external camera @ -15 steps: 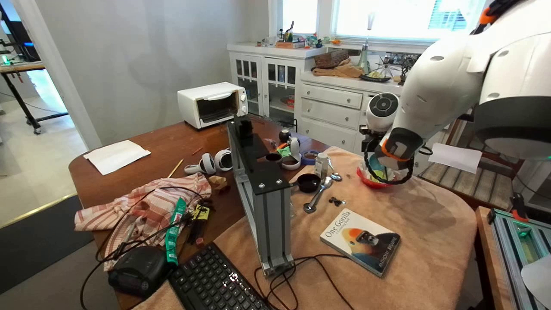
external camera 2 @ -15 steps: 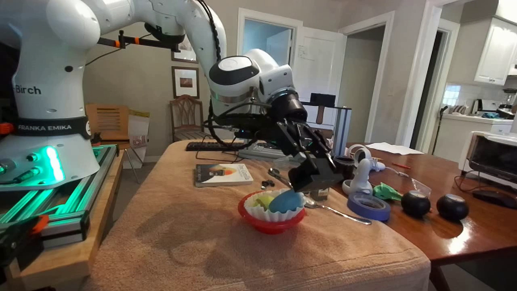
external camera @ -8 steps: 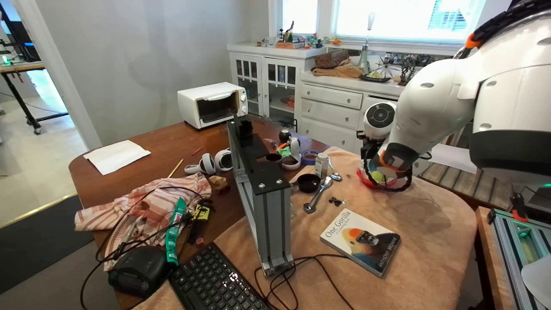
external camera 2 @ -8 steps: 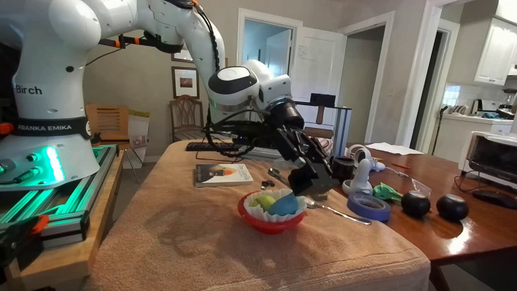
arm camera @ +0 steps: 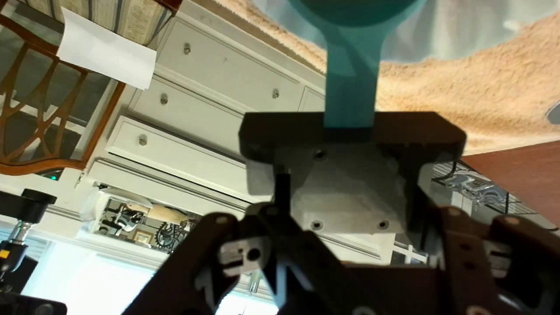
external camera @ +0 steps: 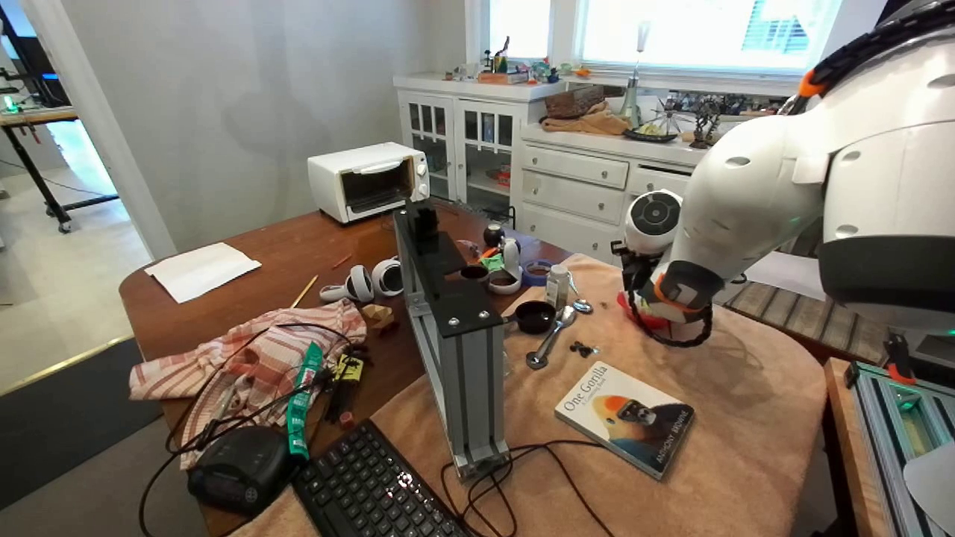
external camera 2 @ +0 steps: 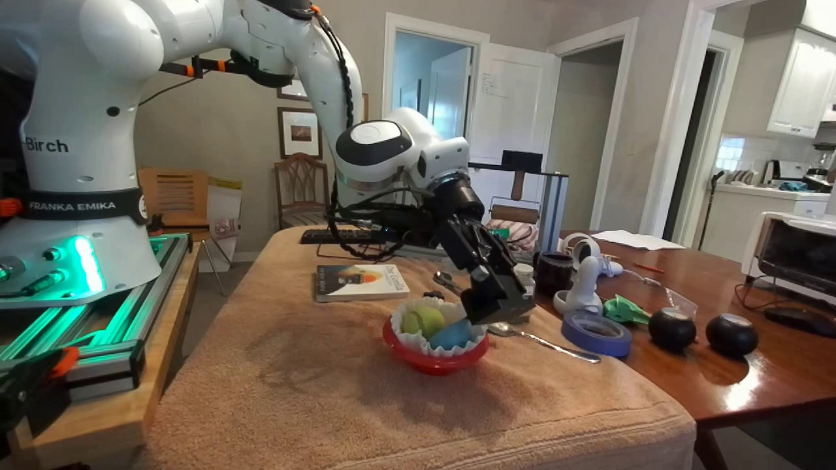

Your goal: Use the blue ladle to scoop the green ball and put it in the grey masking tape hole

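Pinching the blue ladle, the fingers hold its cup in the red bowl; in an exterior view the green ball sits there, at the cup's ten o'clock.

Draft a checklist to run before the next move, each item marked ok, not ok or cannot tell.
1. Fingers closed on the blue ladle: ok; the wrist view shows its handle between them.
2. Green ball in the ladle's cup: cannot tell; they appear side by side, contact hidden.
3. Ladle lifted clear of the red bowl: not ok; its cup is inside the white liner.
4. Target confirmed as grey: cannot tell; the tape roll looks blue.
5. Low path there: not ok; a metal spoon lies between roll and bowl.
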{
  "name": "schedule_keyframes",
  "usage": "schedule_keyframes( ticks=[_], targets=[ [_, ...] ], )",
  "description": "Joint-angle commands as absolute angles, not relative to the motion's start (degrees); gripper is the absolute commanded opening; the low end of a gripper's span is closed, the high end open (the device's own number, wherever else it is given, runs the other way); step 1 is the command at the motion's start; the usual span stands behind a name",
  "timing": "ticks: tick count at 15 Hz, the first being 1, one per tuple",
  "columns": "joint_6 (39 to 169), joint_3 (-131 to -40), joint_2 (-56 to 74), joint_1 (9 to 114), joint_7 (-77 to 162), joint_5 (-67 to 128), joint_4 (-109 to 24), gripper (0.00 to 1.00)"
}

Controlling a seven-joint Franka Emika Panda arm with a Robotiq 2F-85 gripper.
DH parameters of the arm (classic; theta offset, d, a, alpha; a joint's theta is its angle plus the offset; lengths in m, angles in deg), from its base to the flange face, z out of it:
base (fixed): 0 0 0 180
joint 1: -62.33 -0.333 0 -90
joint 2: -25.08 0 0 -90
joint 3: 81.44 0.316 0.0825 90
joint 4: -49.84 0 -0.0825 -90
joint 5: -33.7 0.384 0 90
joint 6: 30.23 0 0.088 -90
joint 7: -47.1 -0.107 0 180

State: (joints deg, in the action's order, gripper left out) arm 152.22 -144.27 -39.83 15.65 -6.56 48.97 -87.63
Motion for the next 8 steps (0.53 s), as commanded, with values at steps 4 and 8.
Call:
schedule_keyframes(
  ticks=[4,8],
  targets=[
    [150.0,-141.2,-36.0,17.6,-1.8,51.2,-86.7,0.35],
    [144.6,-141.0,-32.6,20.5,0.6,50.4,-84.9,0.35]
  ],
)
